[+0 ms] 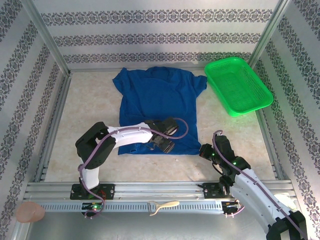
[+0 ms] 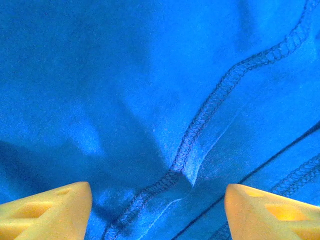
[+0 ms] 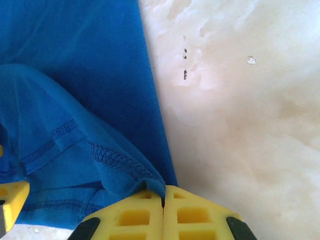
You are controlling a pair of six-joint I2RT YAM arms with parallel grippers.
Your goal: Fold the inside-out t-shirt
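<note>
The t-shirt [image 1: 155,100] lies flat mid-frame, collar toward the top. Your right gripper [image 3: 163,195] is closed on its lower-right hem corner; your left gripper [image 1: 166,138] hangs wide over the hem. If you lift from one side only, the thin pinch may slip or the cloth may skew.

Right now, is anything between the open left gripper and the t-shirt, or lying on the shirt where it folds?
Nothing visible. The left gripper hangs open right over the t-shirt, bare fabric between its fingers. The green basket sits beside the sleeve on the right, not on the shirt.
</note>
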